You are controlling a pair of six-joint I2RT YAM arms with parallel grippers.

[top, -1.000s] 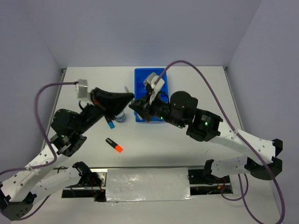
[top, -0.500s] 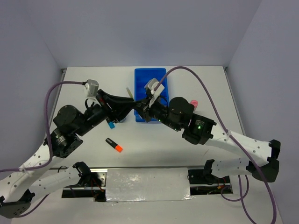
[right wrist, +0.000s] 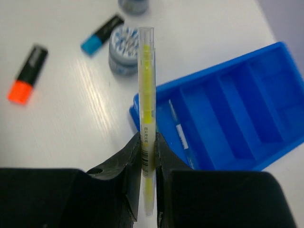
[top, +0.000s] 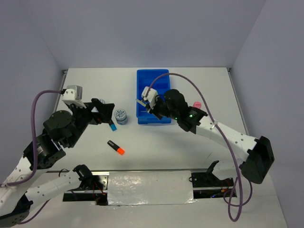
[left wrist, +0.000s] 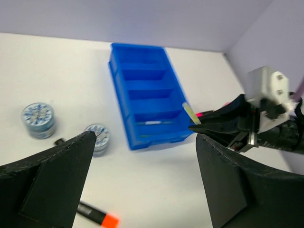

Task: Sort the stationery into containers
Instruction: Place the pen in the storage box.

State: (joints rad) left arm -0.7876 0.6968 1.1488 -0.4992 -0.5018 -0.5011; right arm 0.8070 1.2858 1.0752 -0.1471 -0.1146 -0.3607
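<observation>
My right gripper [right wrist: 147, 141] is shut on a thin pale yellow stick [right wrist: 146, 80], which stands upright between its jaws. In the top view this gripper [top: 144, 103] hangs over the near end of the bright blue tray [top: 153, 78]. Another pale stick [right wrist: 179, 131] lies in the tray's nearest compartment. My left gripper [top: 105, 113] is wide open and holds nothing, left of the tray. Two patterned-lid tubs [left wrist: 38, 119] [left wrist: 98, 139] stand on the table beside it. A blue-ended marker [top: 112, 126] and an orange-ended marker [top: 116, 147] lie nearer the arm bases. A pink cylinder [top: 196, 104] shows right of the tray.
The white table [top: 199, 142] is walled in by pale panels at the back and on both sides. The right arm [top: 213, 130] reaches diagonally across the right half. Purple cables arc above both arms.
My left gripper has opened, let go of the pale stick and drawn back to the left. The right gripper keeps the stick and has shifted over the tray's near end.
</observation>
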